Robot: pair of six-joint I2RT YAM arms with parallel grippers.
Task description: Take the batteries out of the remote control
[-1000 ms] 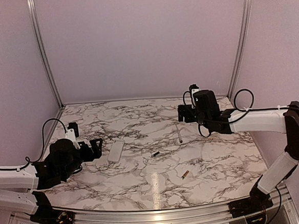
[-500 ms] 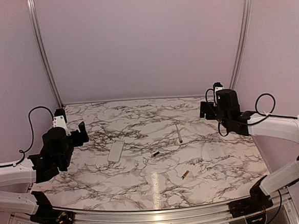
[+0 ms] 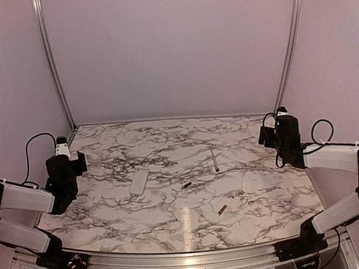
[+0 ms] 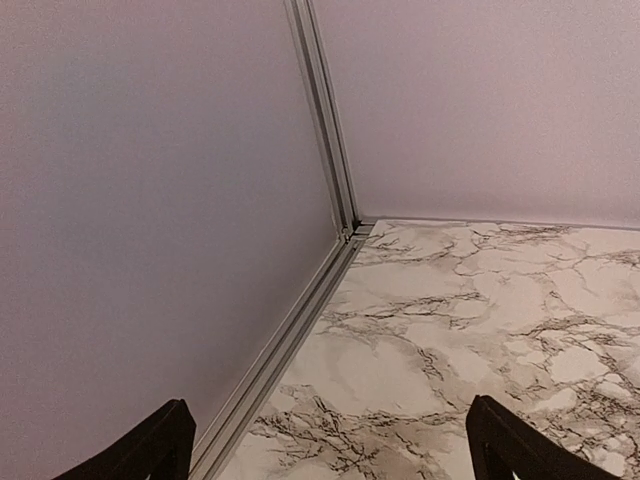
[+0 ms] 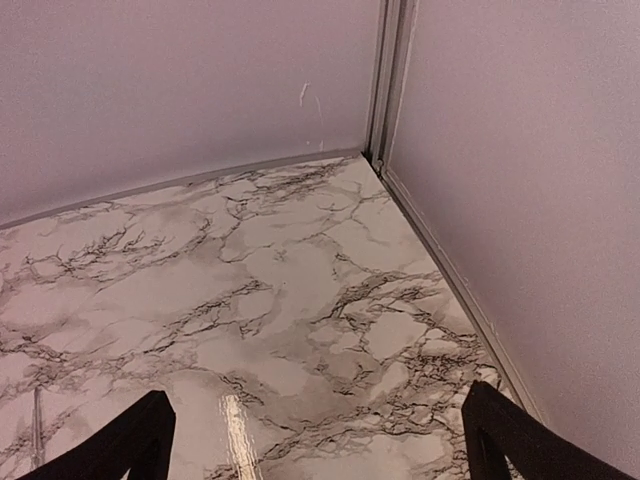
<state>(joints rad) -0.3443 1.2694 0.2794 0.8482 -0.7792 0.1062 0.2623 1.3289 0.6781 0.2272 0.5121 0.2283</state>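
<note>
The white remote control (image 3: 138, 181) lies flat on the marble table, left of centre. A dark battery (image 3: 187, 185) rests to its right, and an orange-gold battery (image 3: 222, 210) lies nearer the front edge. My left gripper (image 3: 78, 161) sits far left by the wall, open and empty; the left wrist view shows its fingertips (image 4: 150, 450) wide apart over bare marble. By the right wall my right gripper (image 3: 267, 136) also stands open with nothing between its fingers (image 5: 135, 435). Neither wrist view shows the remote or the batteries.
A long thin grey rod (image 3: 214, 159) with a dark tip lies behind the dark battery; its end shows at the right wrist view's left edge as rod (image 5: 38, 425). Aluminium corner posts (image 4: 330, 150) and wall rails bound the table at both back corners.
Both arms have drawn back from the middle toward the side walls, the left one leftward, the right one rightward. Both grippers stayed open. The remote, batteries and rod have not moved.
</note>
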